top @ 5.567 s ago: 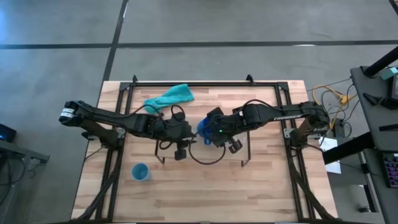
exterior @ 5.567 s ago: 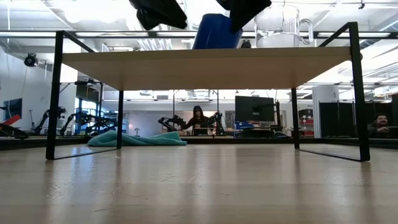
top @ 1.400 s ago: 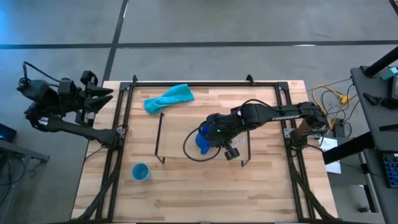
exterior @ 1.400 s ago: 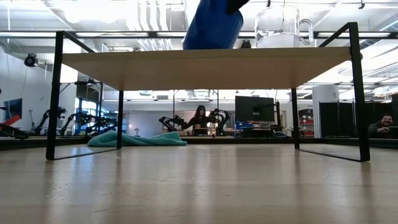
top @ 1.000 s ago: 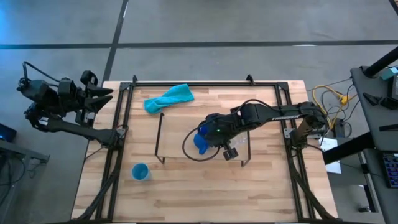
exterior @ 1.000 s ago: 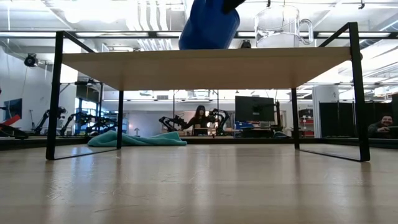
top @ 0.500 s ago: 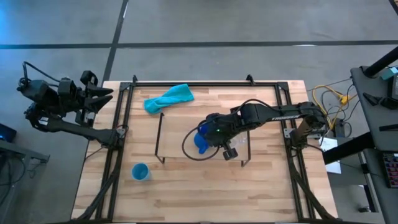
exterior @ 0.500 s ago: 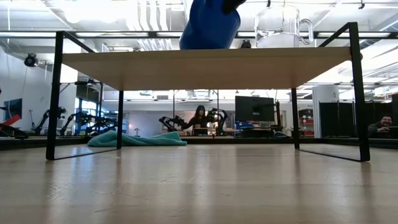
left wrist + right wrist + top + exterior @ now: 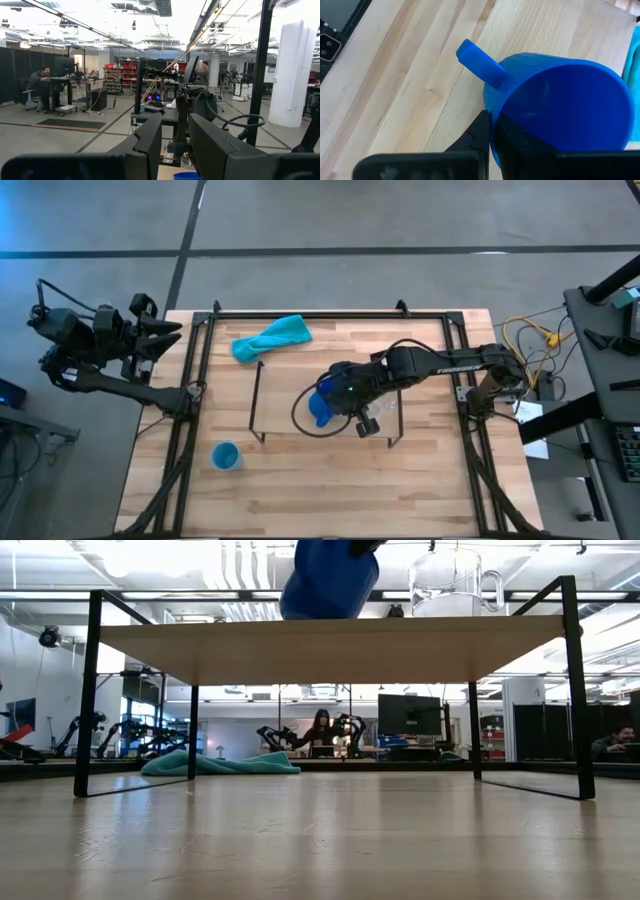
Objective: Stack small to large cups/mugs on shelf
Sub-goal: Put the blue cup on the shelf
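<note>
The dark-blue mug hangs tilted over the middle of the shelf, held by my right gripper. The clear glass cup stands on its base on the right part of the shelf's board. On the table near its left front stands the small light-blue cup. My left gripper is open and waits beyond the table's left edge. My right gripper has the mug's wall at the rim, right beside the handle. One finger is outside the wall and one inside. The mug is tilted, with its base just above the shelf board; I cannot tell whether it touches.
A teal cloth lies near the table's far edge, left of centre. A black cable loops off the right arm over the shelf's near side. The shelf's left part is bare. People sit at desks in the room behind.
My right gripper has carried the dark-blue mug a little toward the table's left above the shelf board. The mug stays tilted and the hold stays shut. The glass cup and the light-blue cup have kept still; the left arm has risen and moved out beyond the table's left edge.
</note>
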Motion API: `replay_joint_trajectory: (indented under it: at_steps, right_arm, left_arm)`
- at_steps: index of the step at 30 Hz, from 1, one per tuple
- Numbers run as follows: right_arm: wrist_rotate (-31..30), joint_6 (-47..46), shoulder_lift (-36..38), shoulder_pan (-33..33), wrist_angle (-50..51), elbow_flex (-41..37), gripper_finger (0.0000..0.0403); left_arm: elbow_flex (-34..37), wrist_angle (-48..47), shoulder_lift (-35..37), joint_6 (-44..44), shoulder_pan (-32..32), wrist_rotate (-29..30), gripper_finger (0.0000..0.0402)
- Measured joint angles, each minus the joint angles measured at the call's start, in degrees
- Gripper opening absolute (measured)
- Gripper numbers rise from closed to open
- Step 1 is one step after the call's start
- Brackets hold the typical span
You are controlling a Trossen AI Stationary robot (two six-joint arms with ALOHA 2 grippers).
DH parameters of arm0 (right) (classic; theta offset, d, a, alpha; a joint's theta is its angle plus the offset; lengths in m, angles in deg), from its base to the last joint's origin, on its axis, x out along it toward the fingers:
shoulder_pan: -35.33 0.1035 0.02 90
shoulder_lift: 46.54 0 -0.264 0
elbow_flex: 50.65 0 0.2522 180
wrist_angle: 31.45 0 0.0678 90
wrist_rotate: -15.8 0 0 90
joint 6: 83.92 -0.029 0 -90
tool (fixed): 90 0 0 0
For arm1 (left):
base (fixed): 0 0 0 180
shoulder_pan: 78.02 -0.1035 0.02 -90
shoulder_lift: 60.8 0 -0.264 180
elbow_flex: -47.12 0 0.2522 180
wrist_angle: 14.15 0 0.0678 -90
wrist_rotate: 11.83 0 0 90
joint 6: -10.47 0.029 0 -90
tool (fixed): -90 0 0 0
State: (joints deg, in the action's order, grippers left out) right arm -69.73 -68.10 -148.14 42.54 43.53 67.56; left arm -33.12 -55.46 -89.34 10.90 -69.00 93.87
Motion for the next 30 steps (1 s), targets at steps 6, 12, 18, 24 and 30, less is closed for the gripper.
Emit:
replay_joint_trajectory:
  at_steps: [6,12,18,24,30]
  right_arm:
    - [0.0,0.7,0.0,0.0,-0.5,0.0,0.0013]
    - [0.0,0.7,0.0,0.0,-1.1,0.0,0.0013]
    - [0.0,0.5,0.0,0.0,-1.9,0.4,0.0013]
    - [0.0,-1.0,0.0,0.0,-1.2,0.3,0.0013]
    - [0.0,-3.3,-0.1,-0.2,1.9,-0.1,0.0013]
  left_arm:
    - [0.0,0.0,0.0,0.0,0.0,0.0,0.0086]
    - [0.0,0.0,0.0,0.0,0.0,0.0,0.0086]
    - [0.0,0.0,0.0,0.0,0.0,0.0,0.0086]
    - [0.0,0.0,0.0,0.0,0.0,0.0,0.0086]
    - [0.0,0.0,0.0,0.0,0.0,0.0,0.0086]
